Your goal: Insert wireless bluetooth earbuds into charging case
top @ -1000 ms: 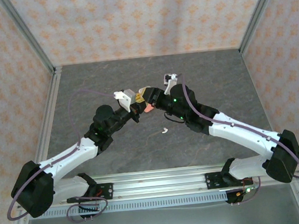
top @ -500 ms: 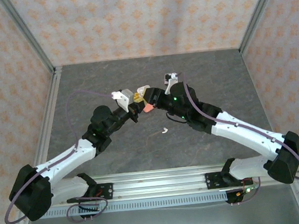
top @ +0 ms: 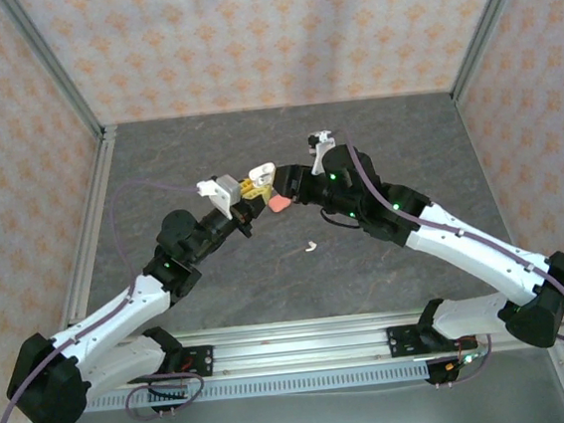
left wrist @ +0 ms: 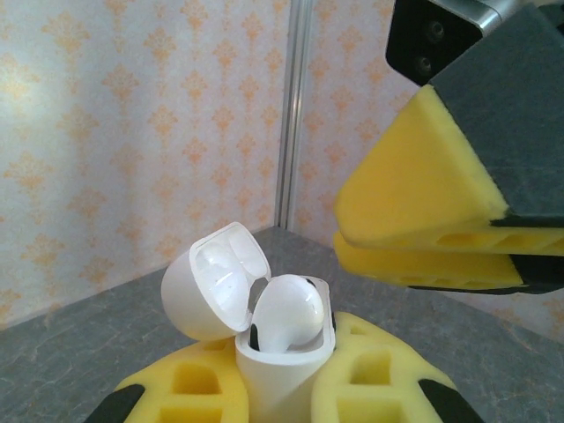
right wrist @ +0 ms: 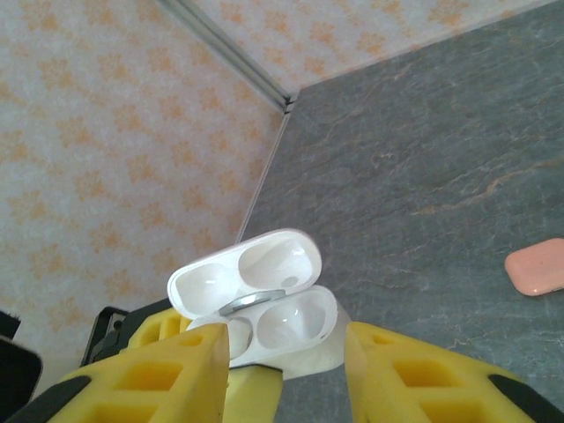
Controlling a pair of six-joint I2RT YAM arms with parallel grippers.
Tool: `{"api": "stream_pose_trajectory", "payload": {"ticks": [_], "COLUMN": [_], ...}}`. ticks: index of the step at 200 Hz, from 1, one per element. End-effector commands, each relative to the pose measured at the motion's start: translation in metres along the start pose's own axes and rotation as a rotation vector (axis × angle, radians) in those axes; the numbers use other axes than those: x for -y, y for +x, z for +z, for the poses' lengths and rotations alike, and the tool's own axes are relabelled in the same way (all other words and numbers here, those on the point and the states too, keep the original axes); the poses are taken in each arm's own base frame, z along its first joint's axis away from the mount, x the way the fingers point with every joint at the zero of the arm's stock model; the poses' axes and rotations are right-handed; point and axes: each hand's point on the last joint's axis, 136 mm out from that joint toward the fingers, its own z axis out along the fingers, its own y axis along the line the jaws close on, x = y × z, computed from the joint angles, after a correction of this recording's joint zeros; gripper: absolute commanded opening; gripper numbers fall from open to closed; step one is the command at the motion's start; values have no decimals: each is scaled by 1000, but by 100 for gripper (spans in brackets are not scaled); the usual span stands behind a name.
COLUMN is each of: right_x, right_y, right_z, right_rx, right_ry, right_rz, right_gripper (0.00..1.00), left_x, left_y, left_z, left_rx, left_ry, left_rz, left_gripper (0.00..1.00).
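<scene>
My left gripper (left wrist: 284, 374) is shut on the base of a white charging case (left wrist: 282, 361), holding it upright above the table with its lid (left wrist: 214, 280) flipped open. One white earbud (left wrist: 286, 315) sits in the case; the slot beside it (right wrist: 295, 319) is empty. My right gripper (right wrist: 286, 357) hovers just over the case (right wrist: 264, 304), jaws open with nothing between its yellow fingers (left wrist: 423, 211). In the top view the two grippers meet at mid-table, left gripper (top: 248, 190) against right gripper (top: 269, 181). A second white earbud (top: 308, 246) lies loose on the table.
A pink case (top: 278, 205) lies shut on the grey table just below the grippers, also seen as a pink case (right wrist: 536, 266) in the right wrist view. Patterned walls and metal posts (top: 58, 81) close in the back and both sides.
Both grippers have risen slightly. The right jaws have spread a little. The left grip on the case is unchanged.
</scene>
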Motion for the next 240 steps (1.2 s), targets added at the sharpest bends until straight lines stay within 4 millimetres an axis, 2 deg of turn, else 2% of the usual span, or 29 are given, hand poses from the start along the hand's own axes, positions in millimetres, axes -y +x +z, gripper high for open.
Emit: {"api": "stream_pose_trajectory", "payload": {"ticks": [1, 63, 112, 149, 181, 205, 218, 240], "right_x": [-14, -28, -23, -13, -11, -8, 2, 28], "right_y": [8, 19, 28, 34, 28, 20, 18, 19], "right_z": [-7, -5, 11, 19, 8, -6, -14, -24], "right_rx": [-60, -137, -187, -216, -176, -135, -124, -120], "right_ry": [-59, -125, -93, -47, -37, -14, 33, 143], "right_rz": [-39, -59, -62, -57, -47, -49, -64, -78], "right_gripper": [36, 27, 27, 23, 23, 23, 26, 28], "left_x": [4, 8, 10, 8, 5, 0, -3, -7], "left_y": [-2, 2, 5, 7, 10, 23, 31, 47], "left_z": [-5, -4, -4, -6, -10, -14, -18, -27], "left_rx": [7, -11, -23, -37, -54, -107, -130, -154], "left_ry": [12, 41, 50, 38, 18, -10, -28, -54], "left_rz": [20, 27, 31, 39, 54, 55, 50, 31], "left_gripper": [0, 0, 0, 0, 0, 0, 0, 0]}}
